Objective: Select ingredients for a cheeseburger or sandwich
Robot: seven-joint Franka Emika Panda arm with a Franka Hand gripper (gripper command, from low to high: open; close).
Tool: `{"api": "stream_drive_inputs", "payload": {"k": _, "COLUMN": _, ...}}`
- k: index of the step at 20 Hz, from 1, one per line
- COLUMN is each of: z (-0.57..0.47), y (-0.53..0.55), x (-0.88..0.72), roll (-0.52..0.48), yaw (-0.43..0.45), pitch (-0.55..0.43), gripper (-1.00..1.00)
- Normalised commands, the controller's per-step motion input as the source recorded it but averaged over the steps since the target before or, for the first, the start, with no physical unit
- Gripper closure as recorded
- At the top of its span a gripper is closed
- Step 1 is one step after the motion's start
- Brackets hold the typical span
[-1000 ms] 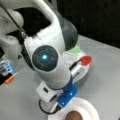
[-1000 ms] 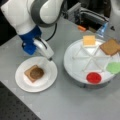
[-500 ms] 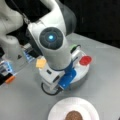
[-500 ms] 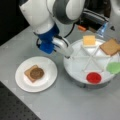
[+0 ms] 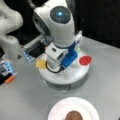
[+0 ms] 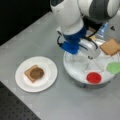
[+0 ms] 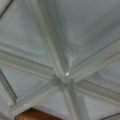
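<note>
On the white plate (image 6: 47,65) at a front view's left lies a tan toast square (image 6: 28,73) with the dark brown patty (image 6: 37,73) on top; the patty (image 5: 73,115) also shows at a front view's bottom. My gripper (image 6: 88,60) hangs over the middle of the round divided tray (image 6: 75,68). The tray holds another toast square (image 6: 110,46) and a yellow cheese square (image 5: 40,63). In the wrist view I see the tray's divider hub (image 7: 62,81) close below and a brown toast edge (image 7: 32,115). Nothing shows in the gripper.
A red disc (image 6: 94,77) and a green lettuce piece (image 6: 113,67) also lie in the tray. The red disc (image 5: 85,60) sits at the tray's right rim. A second grey robot base (image 5: 11,37) and small coloured items (image 5: 10,79) stand at a front view's left.
The arm has swung from beside the white plate to above the divided tray. The toast and patty stay on the plate.
</note>
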Motion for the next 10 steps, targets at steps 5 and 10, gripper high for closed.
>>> {"api": "stream_drive_inputs", "payload": {"k": 5, "z": -0.13, "y": 0.13, "x": -0.4, "roll": -0.215, "yaw": 0.063, "pitch": -0.228, "gripper": -1.0}}
{"api": "stream_drive_inputs", "payload": {"k": 10, "z": -0.14, "y": 0.05, "x": -0.32, "roll": -0.215, "yaw": 0.111, "pitch": -0.222, "gripper": -1.0}}
